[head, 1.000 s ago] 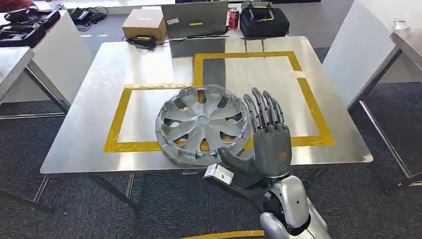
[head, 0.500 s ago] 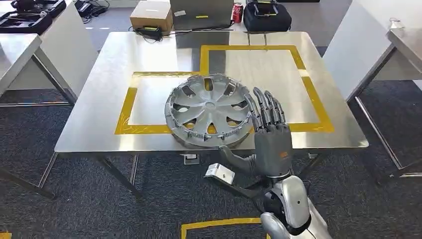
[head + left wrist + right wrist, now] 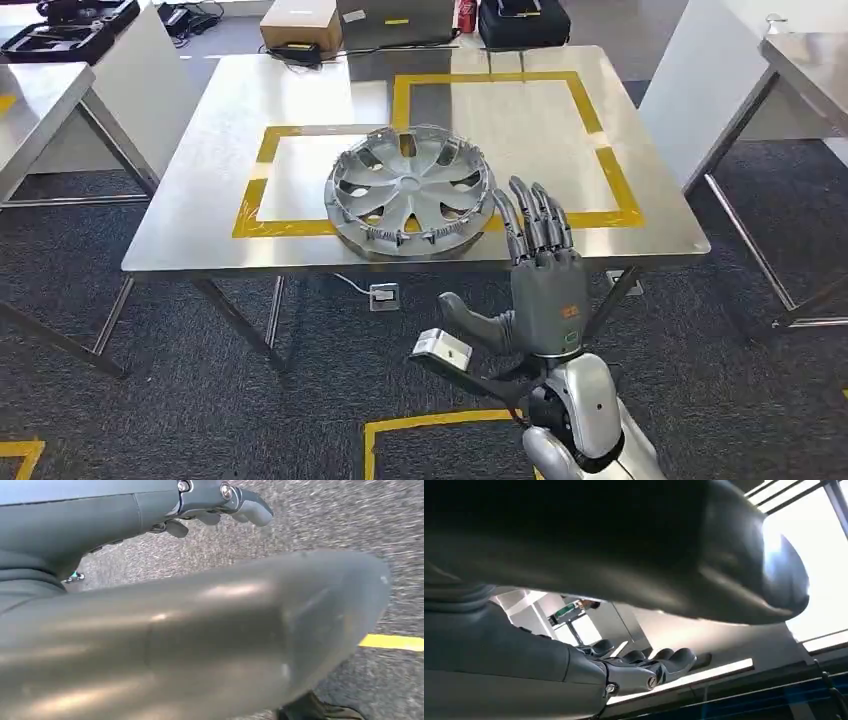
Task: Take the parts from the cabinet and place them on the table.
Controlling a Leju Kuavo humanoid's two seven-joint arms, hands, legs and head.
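Note:
A silver hubcap (image 3: 410, 190) lies flat on the steel table (image 3: 190, 240), across the front tape line of the left yellow square and near the table's front edge. My right hand (image 3: 540, 285) is raised in front of the table, fingers straight and apart, holding nothing. It stands short of the table's edge, to the right of the hubcap and apart from it. In the right wrist view, the right hand (image 3: 624, 672) has its fingers stretched out and bare. My left hand (image 3: 200, 630) hangs over the carpet with nothing in it, fingers (image 3: 235, 502) loosely extended.
A cardboard box (image 3: 300, 22), a grey laptop (image 3: 398, 15) and a black case (image 3: 522, 22) sit at the table's far edge. White tables stand at left (image 3: 40, 90) and right (image 3: 810, 60). A socket box (image 3: 384, 296) lies under the table. Yellow floor tape (image 3: 440, 425) runs near me.
The whole view has shifted: the table now sits farther off and higher in the picture, so the camera moved back. The hubcap stays put on the table; my right hand stays raised.

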